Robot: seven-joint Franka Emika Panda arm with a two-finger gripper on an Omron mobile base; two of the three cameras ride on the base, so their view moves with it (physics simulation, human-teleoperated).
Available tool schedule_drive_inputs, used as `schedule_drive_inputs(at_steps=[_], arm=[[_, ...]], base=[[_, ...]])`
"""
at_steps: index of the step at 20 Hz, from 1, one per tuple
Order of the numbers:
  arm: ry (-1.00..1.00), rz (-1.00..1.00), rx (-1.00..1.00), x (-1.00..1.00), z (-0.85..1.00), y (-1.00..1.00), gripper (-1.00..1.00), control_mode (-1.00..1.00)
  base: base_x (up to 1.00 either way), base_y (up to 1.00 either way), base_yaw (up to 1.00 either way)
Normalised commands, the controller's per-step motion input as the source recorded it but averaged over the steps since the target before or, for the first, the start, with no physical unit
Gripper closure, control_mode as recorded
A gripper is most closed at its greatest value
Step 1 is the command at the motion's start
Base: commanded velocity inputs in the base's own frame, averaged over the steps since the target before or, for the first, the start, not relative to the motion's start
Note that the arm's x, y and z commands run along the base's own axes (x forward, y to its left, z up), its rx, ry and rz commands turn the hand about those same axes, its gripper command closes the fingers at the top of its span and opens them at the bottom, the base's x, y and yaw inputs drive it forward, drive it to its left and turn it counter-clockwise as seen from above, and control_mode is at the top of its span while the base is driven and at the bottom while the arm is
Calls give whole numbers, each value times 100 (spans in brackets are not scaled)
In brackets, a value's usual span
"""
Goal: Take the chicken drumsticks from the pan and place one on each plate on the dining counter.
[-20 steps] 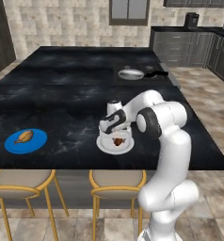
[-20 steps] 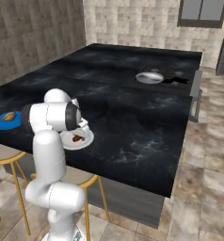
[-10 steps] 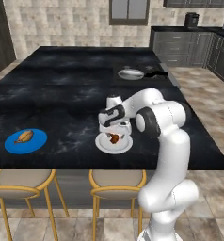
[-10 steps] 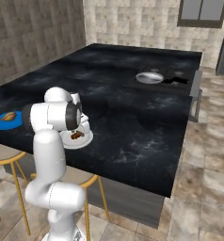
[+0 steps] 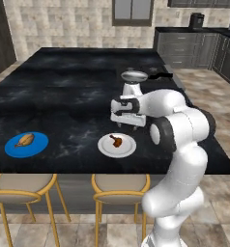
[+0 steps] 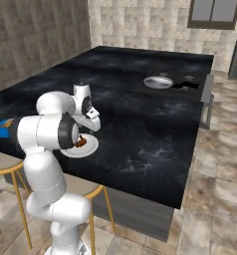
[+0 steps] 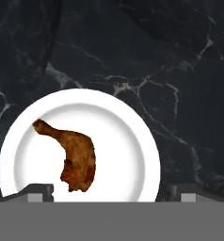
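**A:** Hand view first: what did it show under the gripper?

**B:** It showed the white plate lying flat on the black marble counter. One drumstick lay on this plate, on its left half in that view, with the thin bone end pointing up and to the left. The two fingertips stood far apart at the bottom edge, one on each side of the plate's lower rim, and nothing was between them. The drumstick was free, not touched by any finger.

**A:** And where was the white plate on the counter?

**B:** In the left base view the white plate was near the front edge of the counter, above the stools. The gripper hung above the plate, a little behind it, and was not touching it.

**A:** The other drumstick?

**B:** It lay on the blue plate, which stood well to the left of the white plate, also near the front edge. That drumstick was golden-brown and rested near the middle of the blue plate.

**A:** And the pan?

**B:** The pan was far behind the white plate, near the back right part of the counter, with its black handle pointing right. In the right base view I saw the pan too, and I could see no food in it.
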Motion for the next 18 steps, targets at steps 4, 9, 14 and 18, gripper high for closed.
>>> schedule_drive_inputs(at_steps=[4,9,14,18], arm=[[-50,1,5,-94,100,-33,-100,-100],[-58,8,0,-100,98,-10,-100,-100],[-33,8,-8,-100,55,0,-100,-100],[-22,6,-10,-100,10,0,-100,-100]], base=[[0,0,0],[0,0,0],[0,0,0],[0,0,0]])
